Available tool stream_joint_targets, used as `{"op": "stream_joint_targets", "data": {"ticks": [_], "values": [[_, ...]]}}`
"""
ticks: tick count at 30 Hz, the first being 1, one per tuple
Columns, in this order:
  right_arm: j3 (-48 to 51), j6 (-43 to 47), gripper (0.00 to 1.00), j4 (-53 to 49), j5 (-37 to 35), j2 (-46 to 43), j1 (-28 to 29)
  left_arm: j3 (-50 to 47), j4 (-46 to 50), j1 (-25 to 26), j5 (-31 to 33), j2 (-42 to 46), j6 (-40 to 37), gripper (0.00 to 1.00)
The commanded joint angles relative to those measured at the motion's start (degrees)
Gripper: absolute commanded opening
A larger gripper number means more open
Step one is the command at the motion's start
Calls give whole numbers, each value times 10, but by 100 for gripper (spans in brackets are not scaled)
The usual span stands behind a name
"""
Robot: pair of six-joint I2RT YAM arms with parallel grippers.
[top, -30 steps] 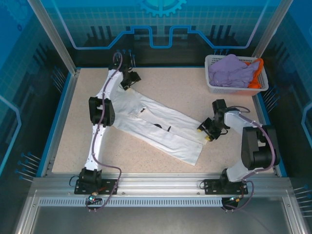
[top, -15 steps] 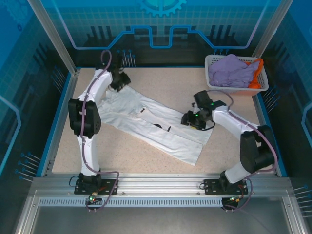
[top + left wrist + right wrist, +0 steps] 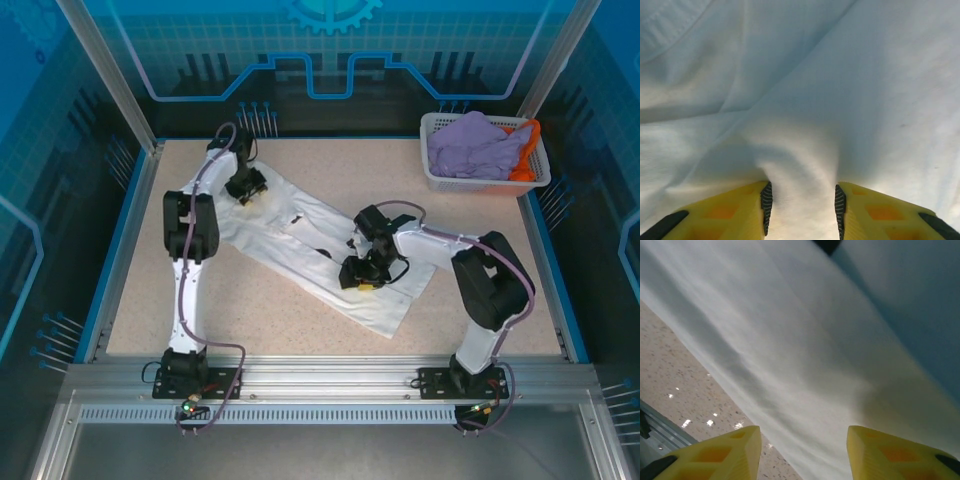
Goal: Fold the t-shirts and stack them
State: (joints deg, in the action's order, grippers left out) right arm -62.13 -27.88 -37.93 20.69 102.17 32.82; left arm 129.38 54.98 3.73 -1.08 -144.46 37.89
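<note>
A white t-shirt [image 3: 285, 240], folded into a long strip with small black marks, lies diagonally across the table. My left gripper [image 3: 245, 188] is at its upper-left end. In the left wrist view, my left gripper is part open over the white t-shirt [image 3: 805, 100], with no cloth pinched. My right gripper [image 3: 360, 272] hovers low over the strip's middle-right part. In the right wrist view, my right gripper [image 3: 804, 436] is open above the white t-shirt [image 3: 805, 340], close to its edge, and nothing is between its fingers. A lavender t-shirt [image 3: 475, 145] and an orange one [image 3: 530, 150] are in the basket.
The white lattice basket [image 3: 433, 172] stands at the back right corner. Speckled tabletop [image 3: 250, 310] lies open in front of the shirt and shows in the right wrist view as table [image 3: 675, 375] beside the cloth edge. Blue walls ring the table.
My left gripper came down from the far left corner onto the shirt's upper end and closed partway. My right gripper swept left from the shirt's right edge to its middle.
</note>
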Motion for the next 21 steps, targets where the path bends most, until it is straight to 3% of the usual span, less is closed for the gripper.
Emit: {"op": "stream_joint_targets", "data": {"ticks": [1, 4, 10, 15, 17, 21], "values": [[-22, -19, 49, -9, 31, 34, 22, 111, 46, 24, -55, -91, -19, 42], [-38, -52, 49, -6, 36, 58, 42, 196, 36, 40, -88, -140, -9, 44], [-75, -178, 49, 39, 23, 87, 118, 200, -75, 59, -160, -154, 21, 52], [-171, -264, 52, 42, -24, 140, 205, 235, -72, 41, -178, -111, 22, 68], [-228, -257, 52, 27, -28, 170, 227, 235, -72, 26, -169, -67, 16, 71], [-364, -141, 54, -63, -33, 205, 240, 213, -52, -1, -113, 33, 2, 76]]}}
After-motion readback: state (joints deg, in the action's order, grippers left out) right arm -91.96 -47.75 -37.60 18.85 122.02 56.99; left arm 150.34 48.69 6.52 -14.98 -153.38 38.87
